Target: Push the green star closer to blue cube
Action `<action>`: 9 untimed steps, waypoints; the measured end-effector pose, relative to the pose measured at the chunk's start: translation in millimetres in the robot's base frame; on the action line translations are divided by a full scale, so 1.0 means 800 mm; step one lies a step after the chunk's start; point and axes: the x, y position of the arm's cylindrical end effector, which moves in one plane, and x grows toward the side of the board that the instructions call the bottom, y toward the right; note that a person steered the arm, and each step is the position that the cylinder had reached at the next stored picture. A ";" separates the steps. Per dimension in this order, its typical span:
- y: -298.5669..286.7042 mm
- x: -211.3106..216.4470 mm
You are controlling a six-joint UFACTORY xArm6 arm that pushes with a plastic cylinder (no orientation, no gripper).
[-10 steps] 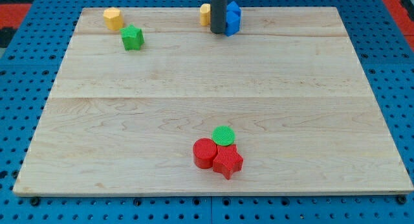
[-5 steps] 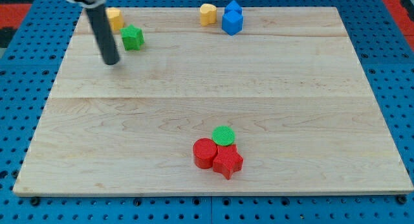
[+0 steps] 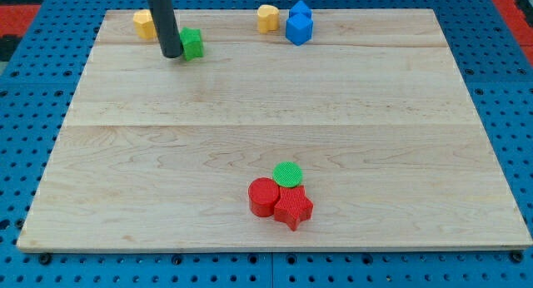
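The green star (image 3: 192,43) lies near the view's top left on the wooden board (image 3: 275,130). My tip (image 3: 171,54) touches the star's left side, and the rod hides part of it. The blue cube (image 3: 297,28) sits at the view's top centre, with a second blue block (image 3: 301,9) right behind it. The star is well to the left of the blue cube.
A yellow block (image 3: 267,18) sits just left of the blue cube. Another yellow block (image 3: 145,23) lies left of the rod. A green cylinder (image 3: 288,173), a red cylinder (image 3: 264,196) and a red star (image 3: 293,208) cluster at the view's bottom centre.
My tip swept from the blue cube to the far left, then came right against the green star. The star has slid a little to the right.
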 end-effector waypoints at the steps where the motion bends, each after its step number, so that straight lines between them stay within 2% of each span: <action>1: -0.015 -0.002; 2: -0.019 -0.023; 6: 0.137 -0.030; 9: 0.162 -0.053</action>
